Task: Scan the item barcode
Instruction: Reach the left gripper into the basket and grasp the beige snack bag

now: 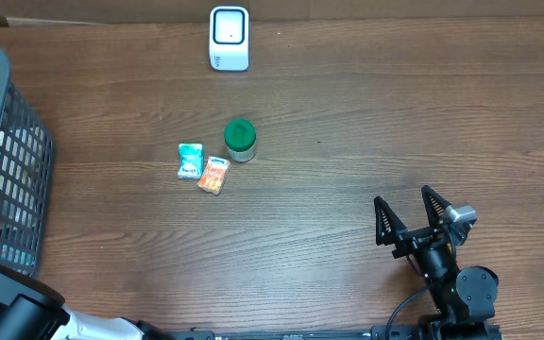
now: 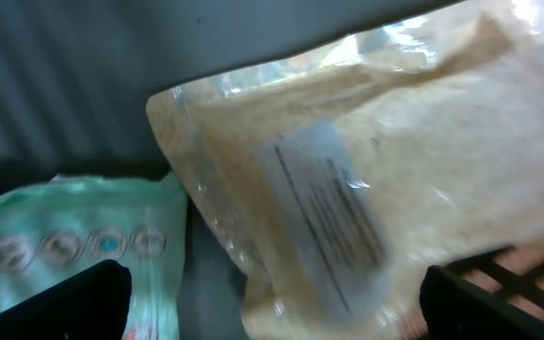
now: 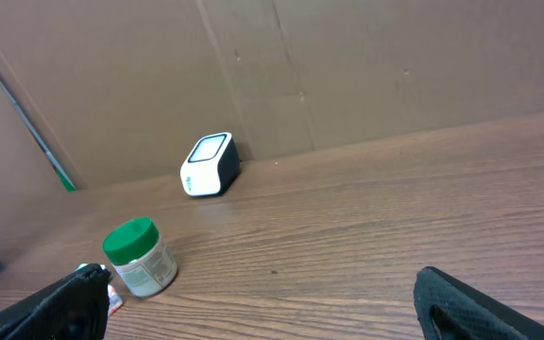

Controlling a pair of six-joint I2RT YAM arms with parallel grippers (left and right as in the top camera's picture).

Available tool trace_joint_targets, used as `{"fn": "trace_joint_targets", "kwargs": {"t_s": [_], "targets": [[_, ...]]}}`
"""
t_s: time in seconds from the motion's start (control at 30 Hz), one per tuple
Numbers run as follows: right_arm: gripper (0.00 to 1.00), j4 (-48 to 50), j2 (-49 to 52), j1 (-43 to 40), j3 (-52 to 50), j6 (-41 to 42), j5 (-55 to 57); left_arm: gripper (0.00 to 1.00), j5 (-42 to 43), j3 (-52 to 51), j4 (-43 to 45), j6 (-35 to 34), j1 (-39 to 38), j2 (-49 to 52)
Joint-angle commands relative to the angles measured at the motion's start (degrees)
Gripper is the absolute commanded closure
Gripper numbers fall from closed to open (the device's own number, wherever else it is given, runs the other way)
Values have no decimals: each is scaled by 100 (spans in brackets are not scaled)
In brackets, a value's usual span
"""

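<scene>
Right gripper (image 1: 412, 217): overhead view; jaws spread wide, nothing held, at the near right of the worktop (image 1: 366, 113).
Scanner (image 1: 229, 38): white, at the far edge, well apart from the right gripper.
Jar (image 1: 240, 140): green lid, upright, mid-worktop; teal packet (image 1: 190, 161) and orange packet (image 1: 214, 175) lie just beside it, to its near left.
Basket (image 1: 8, 161): dark mesh, at the left edge; left arm (image 1: 17, 316) below it, its gripper not visible here.
Left gripper (image 2: 277, 312): left wrist view, blurred; fingers (image 2: 83, 302) in the lower corners, wide apart, clamped on nothing.
Clear packet (image 2: 366, 189): pale contents, white label, ahead of the left gripper, beside a green packet (image 2: 74, 236).
Right wrist view: scanner (image 3: 208, 163) stands against the cardboard wall (image 3: 348, 66); jar (image 3: 140, 256) nearer, to the left; right gripper empty.
</scene>
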Motion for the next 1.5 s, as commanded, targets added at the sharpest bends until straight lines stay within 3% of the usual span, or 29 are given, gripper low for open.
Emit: {"fn": "trace_joint_targets", "kwargs": {"t_s": [0.0, 0.23, 0.83, 0.87, 1.03, 1.07, 1.1, 1.2, 1.47], "targets": [[0, 39, -61, -39, -61, -2, 28, 0, 26, -422, 533, -181, -26, 59], [0, 39, -61, -39, -61, -2, 28, 0, 382, -780, 1368, -188, -212, 96], [0, 39, -61, -39, -61, -2, 28, 2, 402, -802, 1646, -256, -597, 839], [0, 39, -61, -39, -61, -2, 28, 3, 396, -802, 1644, -216, -597, 898], [0, 39, -61, -39, -61, -2, 28, 30, 369, -802, 1622, -90, -595, 1091], [0, 39, -61, -39, -61, -2, 28, 45, 374, -802, 1628, -92, -595, 1084], [0, 39, -61, -39, -61, -2, 28, 50, 380, -800, 1633, -92, -592, 1073], [0, 39, -61, -39, -61, -2, 28, 59, 413, -791, 1611, -92, -590, 1040], [0, 39, -61, -39, -61, -2, 28, 71, 658, -586, 1344, -94, -590, 393]]}}
